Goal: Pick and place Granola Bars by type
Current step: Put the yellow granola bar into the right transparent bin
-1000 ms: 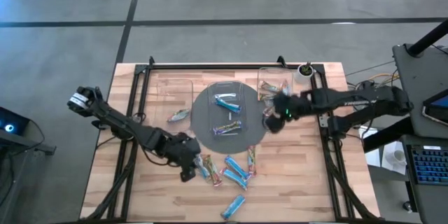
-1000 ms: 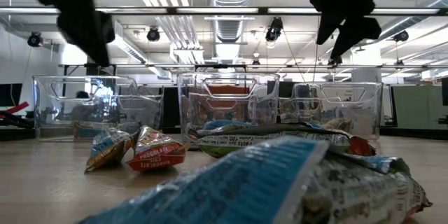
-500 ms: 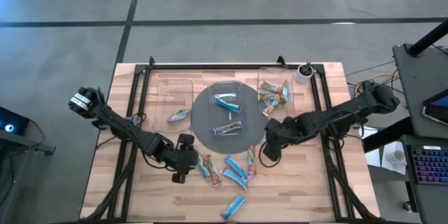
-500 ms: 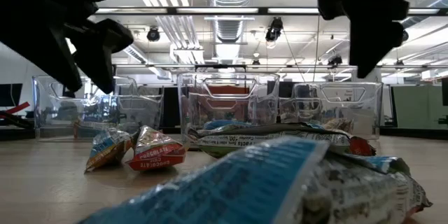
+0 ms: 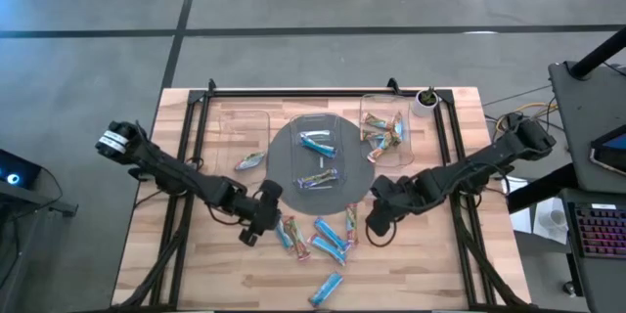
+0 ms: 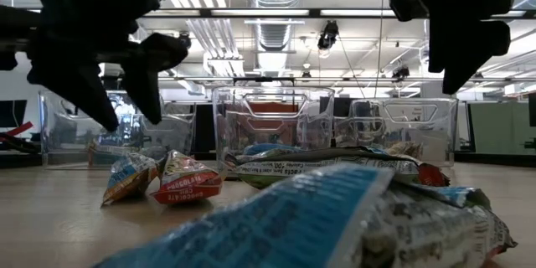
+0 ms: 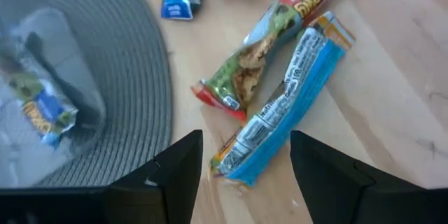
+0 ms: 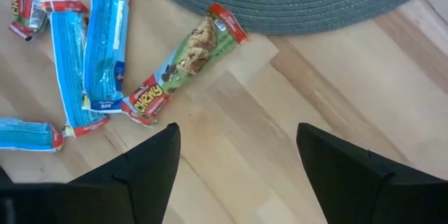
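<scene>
Several loose Granola Bars [image 5: 328,240] lie flat on the wood near the table's near edge, in light-blue and green-and-red wrappers. My left gripper [image 5: 264,217] hangs open just left of them. In the left wrist view its fingers [image 7: 245,175] stand on either side of the end of a blue bar [image 7: 280,115], beside a green-and-red bar [image 7: 255,66], touching neither. My right gripper [image 5: 375,225] hangs open right of the pile, above bare wood next to a green-and-red bar [image 8: 185,63].
Three clear trays stand along the far side: the left tray [image 5: 243,122] holds one silvery bar, the middle tray [image 5: 315,129] sits on the round grey plate [image 5: 284,171] with a blue bar, and the right tray [image 5: 384,108] holds several bars. A multicoloured bar [image 5: 318,178] also lies in the middle tray.
My right gripper has swung from beside the right tray toward the table's near edge and a little left, ending by the loose bars. My left gripper has come down toward the bars and shifted slightly toward the far edge. No bar has moved.
</scene>
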You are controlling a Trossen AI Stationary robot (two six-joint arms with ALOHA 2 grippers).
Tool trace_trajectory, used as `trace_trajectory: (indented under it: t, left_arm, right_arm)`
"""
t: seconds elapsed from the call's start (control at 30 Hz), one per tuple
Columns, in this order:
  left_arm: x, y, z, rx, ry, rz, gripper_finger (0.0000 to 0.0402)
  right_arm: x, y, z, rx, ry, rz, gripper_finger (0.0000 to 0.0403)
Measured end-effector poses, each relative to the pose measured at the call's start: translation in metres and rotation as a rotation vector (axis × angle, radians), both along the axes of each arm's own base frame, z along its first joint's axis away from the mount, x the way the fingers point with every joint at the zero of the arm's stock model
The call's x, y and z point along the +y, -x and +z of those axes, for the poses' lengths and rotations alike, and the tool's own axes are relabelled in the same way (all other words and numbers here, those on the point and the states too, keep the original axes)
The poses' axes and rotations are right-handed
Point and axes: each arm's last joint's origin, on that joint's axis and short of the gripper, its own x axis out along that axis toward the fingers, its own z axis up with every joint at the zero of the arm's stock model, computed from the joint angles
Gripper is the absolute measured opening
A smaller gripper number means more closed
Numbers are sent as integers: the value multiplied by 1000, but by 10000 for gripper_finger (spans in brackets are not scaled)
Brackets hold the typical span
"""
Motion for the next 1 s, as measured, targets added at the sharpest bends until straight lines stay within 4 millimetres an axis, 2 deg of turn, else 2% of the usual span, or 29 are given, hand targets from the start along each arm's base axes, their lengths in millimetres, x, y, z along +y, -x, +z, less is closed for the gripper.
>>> trace_trajectory:
  t: [0.3,0.57,0.8,1.0]
  left_arm:
    - [0,-7,-25,101,-14,-85,197]
    - [-2,-17,-31,90,-16,-70,197]
    - [0,-23,-27,51,-18,-49,197]
    - [2,-25,-38,98,8,-35,197]
  right_arm:
    - [1,-1,0,-8,-8,-14,271]
    - [0,-1,0,-13,5,-16,272]
    - [-1,-1,0,-16,19,-21,270]
    - [-1,0,-1,-12,22,-17,271]
